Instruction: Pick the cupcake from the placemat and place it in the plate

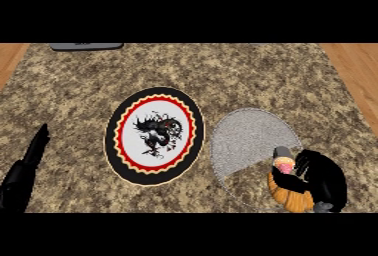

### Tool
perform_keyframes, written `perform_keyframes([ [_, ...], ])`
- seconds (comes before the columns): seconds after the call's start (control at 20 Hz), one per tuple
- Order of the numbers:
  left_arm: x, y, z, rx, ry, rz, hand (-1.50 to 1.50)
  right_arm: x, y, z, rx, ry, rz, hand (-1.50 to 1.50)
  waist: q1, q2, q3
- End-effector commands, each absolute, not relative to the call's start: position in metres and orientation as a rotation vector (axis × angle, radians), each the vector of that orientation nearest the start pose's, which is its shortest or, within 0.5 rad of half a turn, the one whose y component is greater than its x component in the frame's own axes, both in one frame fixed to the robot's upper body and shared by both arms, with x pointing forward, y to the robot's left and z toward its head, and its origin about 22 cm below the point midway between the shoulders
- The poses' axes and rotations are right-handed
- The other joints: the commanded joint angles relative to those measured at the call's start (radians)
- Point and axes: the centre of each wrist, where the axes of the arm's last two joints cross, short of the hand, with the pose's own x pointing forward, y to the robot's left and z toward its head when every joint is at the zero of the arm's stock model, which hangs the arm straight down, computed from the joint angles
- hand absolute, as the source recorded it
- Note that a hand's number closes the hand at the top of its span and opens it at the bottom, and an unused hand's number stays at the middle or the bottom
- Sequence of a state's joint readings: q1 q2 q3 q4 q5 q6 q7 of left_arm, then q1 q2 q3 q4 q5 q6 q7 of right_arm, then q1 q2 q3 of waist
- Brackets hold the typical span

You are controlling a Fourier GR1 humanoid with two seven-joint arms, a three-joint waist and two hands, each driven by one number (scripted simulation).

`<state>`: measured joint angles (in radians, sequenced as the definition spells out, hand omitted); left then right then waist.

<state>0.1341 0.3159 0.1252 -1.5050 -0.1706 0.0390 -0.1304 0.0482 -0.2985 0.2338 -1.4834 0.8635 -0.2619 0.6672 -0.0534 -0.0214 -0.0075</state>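
Observation:
A cupcake (286, 186) with a pinkish top lies on the grey placemat (247, 140) at the lower right of the head view. My right hand (321, 180) is curled round it, thumb across its middle and fingers hiding its right side. The plate (127, 150), black-rimmed with a red ring and a dark figure on white, lies left of the placemat with nothing on it. My left hand (29, 157) rests at the far left edge with straight fingers pointing up, well away from the plate.
The speckled stone counter (221, 70) has wooden strips along its left and right sides. A grey flat object (86, 46) sits at the far edge, top left.

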Motion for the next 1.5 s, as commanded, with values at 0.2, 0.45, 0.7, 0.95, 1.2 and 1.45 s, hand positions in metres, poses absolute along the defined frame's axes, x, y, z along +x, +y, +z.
perform_keyframes([
  [0.2, 0.211, 0.351, 0.001, 0.522, -1.485, -0.257, 0.00, 0.179, -0.206, 0.054, -1.401, -1.099, 0.440, 1.50, 0.004, 0.005, 0.001],
  [0.45, 0.202, 0.343, -0.015, 0.501, -1.492, -0.270, 0.00, 0.143, -0.155, 0.102, -1.355, -1.361, 0.427, 1.50, 0.034, 0.012, 0.004],
  [0.7, 0.204, 0.352, -0.006, 0.474, -1.514, -0.298, 0.00, 0.120, -0.115, 0.146, -1.282, -1.475, 0.459, 1.50, 0.052, 0.017, 0.006],
  [0.95, 0.204, 0.337, -0.015, 0.475, -1.518, -0.306, 0.00, 0.141, -0.058, 0.157, -1.225, -1.547, 0.517, 1.50, 0.070, 0.021, 0.005],
  [1.2, 0.223, 0.340, 0.005, 0.483, -1.530, -0.317, 0.00, 0.184, -0.032, 0.149, -1.167, -1.522, 0.499, 1.50, 0.077, 0.024, 0.007],
  [1.45, 0.225, 0.328, 0.007, 0.454, -1.536, -0.328, 0.00, 0.231, -0.021, 0.158, -1.114, -1.456, 0.472, 1.50, 0.107, 0.027, 0.007],
])
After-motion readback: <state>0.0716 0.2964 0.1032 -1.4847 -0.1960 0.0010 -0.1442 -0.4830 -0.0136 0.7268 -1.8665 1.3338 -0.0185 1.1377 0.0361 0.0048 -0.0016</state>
